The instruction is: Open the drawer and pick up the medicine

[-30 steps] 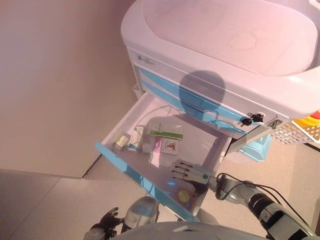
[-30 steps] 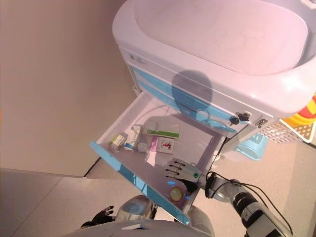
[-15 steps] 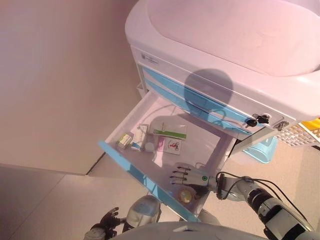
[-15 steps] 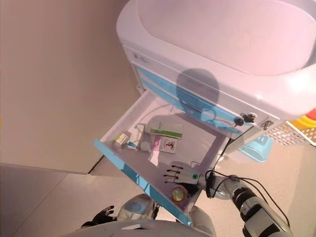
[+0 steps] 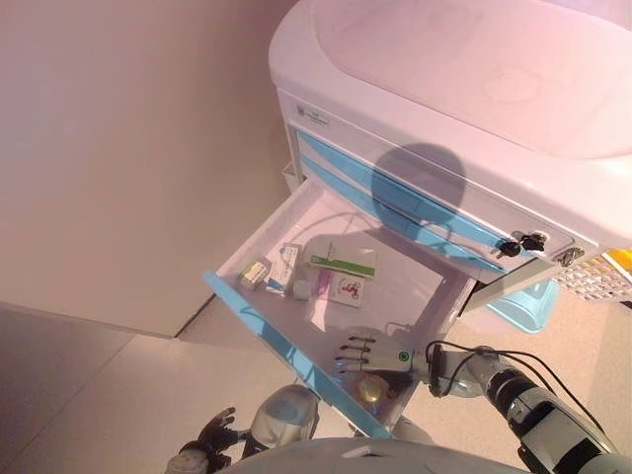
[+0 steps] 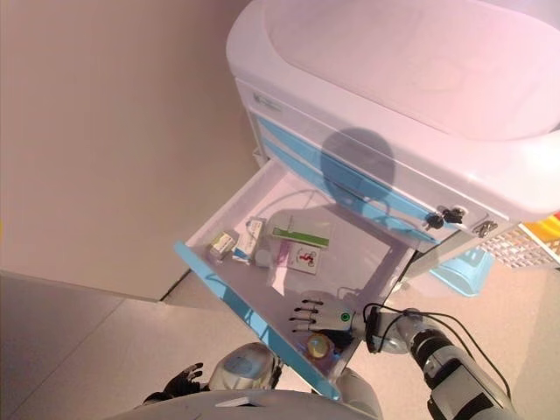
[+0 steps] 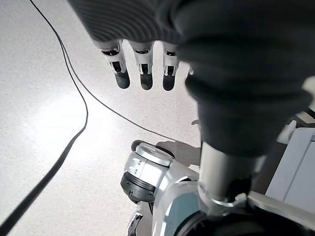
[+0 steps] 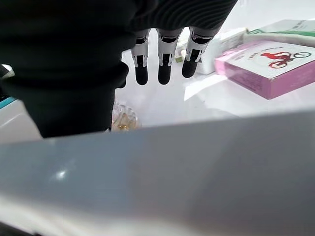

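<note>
The white cart's lowest drawer (image 5: 277, 339), with a blue front, stands pulled out. In it lie a pink box (image 5: 341, 288), a green-and-white box (image 5: 344, 261), two small boxes (image 5: 269, 270), a small white bottle (image 5: 301, 289) and a round yellowish jar (image 5: 371, 391) in the front right corner. My right hand (image 5: 373, 353) is inside the drawer, fingers straight and empty, just above and behind the jar. In the right wrist view its fingers (image 8: 165, 64) are left of the pink box (image 8: 275, 66), with the jar (image 8: 123, 118) under them. My left hand (image 5: 212, 434) hangs low at the left, fingers (image 7: 142, 73) relaxed.
The white cart (image 5: 444, 99) has two shut blue drawers above the open one. A light blue bin (image 5: 520, 302) and a white mesh basket (image 5: 602, 281) stand to its right. A beige wall is on the left. The drawer's side wall (image 8: 157, 162) crosses the right wrist view.
The camera has shifted, so the whole scene sits further right. My right hand has drawn a little toward the drawer's front, closer over the jar. The left hand has not moved.
</note>
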You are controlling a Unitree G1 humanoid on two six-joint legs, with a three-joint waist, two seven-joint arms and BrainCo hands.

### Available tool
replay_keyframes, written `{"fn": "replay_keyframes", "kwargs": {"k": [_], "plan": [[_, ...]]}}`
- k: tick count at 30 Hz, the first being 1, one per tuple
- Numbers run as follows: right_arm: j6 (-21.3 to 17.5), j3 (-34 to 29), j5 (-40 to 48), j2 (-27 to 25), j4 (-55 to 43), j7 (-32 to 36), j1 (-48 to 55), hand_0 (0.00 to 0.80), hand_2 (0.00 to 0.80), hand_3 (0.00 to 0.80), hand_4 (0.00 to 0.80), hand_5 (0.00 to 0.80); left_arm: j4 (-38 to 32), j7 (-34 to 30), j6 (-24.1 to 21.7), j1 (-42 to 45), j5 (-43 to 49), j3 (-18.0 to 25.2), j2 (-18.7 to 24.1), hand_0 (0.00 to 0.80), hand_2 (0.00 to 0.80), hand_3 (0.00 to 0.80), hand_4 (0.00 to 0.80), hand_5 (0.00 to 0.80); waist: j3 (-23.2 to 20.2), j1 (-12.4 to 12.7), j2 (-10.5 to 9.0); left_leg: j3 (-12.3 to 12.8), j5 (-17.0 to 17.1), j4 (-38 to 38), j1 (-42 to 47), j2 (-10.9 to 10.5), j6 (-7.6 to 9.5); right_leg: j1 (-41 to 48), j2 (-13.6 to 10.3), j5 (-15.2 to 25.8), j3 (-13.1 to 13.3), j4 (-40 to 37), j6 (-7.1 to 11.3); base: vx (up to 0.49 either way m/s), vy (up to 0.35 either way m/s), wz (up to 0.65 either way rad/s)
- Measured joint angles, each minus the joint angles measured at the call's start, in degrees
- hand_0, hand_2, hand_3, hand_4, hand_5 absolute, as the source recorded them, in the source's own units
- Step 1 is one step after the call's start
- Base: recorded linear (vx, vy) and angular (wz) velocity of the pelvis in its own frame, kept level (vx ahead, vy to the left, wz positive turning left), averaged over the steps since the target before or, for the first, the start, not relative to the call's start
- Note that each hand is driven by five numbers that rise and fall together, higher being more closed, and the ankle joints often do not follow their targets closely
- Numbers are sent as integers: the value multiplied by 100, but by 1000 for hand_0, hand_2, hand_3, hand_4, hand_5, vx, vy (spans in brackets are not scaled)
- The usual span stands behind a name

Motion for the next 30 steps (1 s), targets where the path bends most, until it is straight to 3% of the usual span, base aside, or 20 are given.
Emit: {"fn": "replay_keyframes", "kwargs": {"k": [9,23,24,26,27,28,30], "plan": [[-71,1,-316,68,154,-145,-26,0,0,0,0,0,6,2,-7,38,4,-45,0,0,0,0,0,0,-85,7,79,-5,9,5,7,1,-12,23,-1,0,-25,-3,0,0,0,0],[-78,2,-504,117,272,-269,-44,0,0,0,0,0,57,11,-9,157,7,-54,1,0,0,0,0,0,-121,38,32,54,61,-1,-1,-2,17,27,-65,-18,-114,98,21,5,3,3],[-78,2,-509,130,280,-268,-39,94,94,94,94,94,57,11,-10,169,6,-55,1,0,0,0,0,0,-133,38,19,54,61,-2,-1,-2,17,27,-65,-18,-114,99,21,0,0,0],[-128,9,-548,135,288,-258,-20,433,433,433,433,433,56,12,-9,198,6,-57,1,0,0,0,0,0,-161,38,-10,52,60,-2,-2,-1,17,26,-65,-18,-115,99,20,0,0,0],[-157,4,-553,131,302,-259,12,700,700,700,700,700,56,12,-8,217,6,-67,1,0,0,0,0,0,-175,35,-29,53,60,-2,-1,-1,17,26,-65,-18,-114,99,20,0,0,0],[-188,1,-554,131,297,-257,29,769,769,769,769,769,57,12,-6,228,6,-76,1,0,0,0,0,0,-186,32,-44,53,61,-3,-2,-1,18,26,-65,-18,-114,99,20,0,0,0],[-208,9,-554,146,303,-250,54,800,800,800,800,800,57,13,-5,230,6,-112,3,0,0,0,0,0,-219,35,-70,52,60,-4,-2,-1,18,26,-65,-18,-115,100,20,0,0,0]]}}
